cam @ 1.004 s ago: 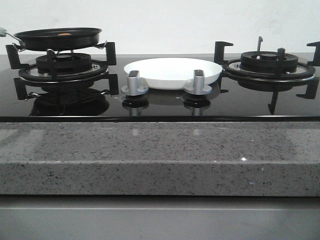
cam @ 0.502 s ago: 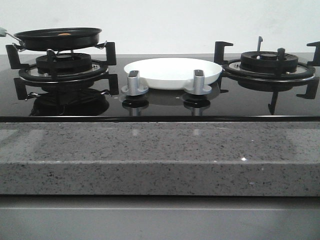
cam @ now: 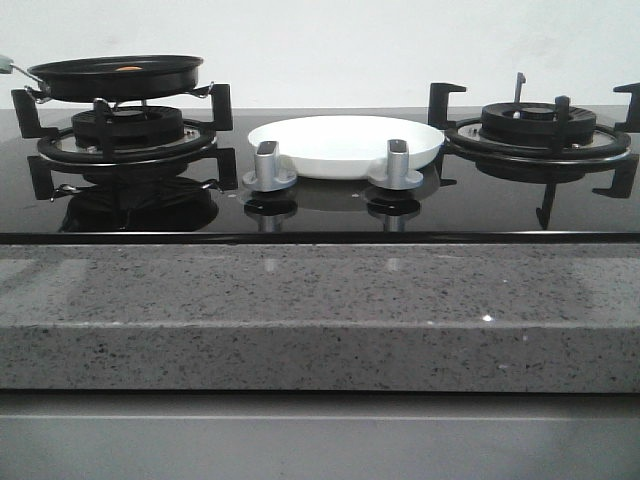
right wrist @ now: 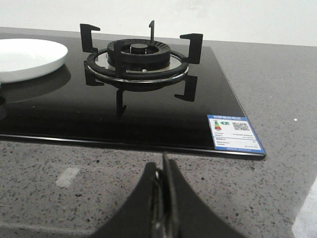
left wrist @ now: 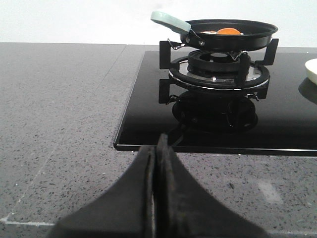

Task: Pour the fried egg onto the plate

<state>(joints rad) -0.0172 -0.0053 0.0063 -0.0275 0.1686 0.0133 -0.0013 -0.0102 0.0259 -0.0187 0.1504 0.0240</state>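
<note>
sitting in the black frying pan [cam: 116, 76], the fried egg [cam: 128, 69] shows in the front view only as a sliver of orange yolk; the pan rests on one burner [cam: 125, 135] and the white plate [cam: 345, 143] lies bare between the two burners, behind two silver knobs [cam: 268, 166]. neither gripper appears in this view. nothing of the pour looks done, judging by this: the pan is ungrasped and level, the plate has no food on it.

from the left wrist view, the left gripper [left wrist: 155, 193] is clenched on nothing, low over the grey table [left wrist: 59, 124]. the pan sits well ahead of it, its pale green handle [left wrist: 171, 21] pointing back toward the gripper's side, the egg's yolk visible inside.

from the right wrist view, the right gripper [right wrist: 163, 203] is likewise closed and holding nothing. ahead of it stands the second burner [right wrist: 141, 62], bare, with the plate beyond and to one side.

count: one egg, one pan, one plate, two burners, two knobs. left to do: grasp the handle, carry, tip.
</note>
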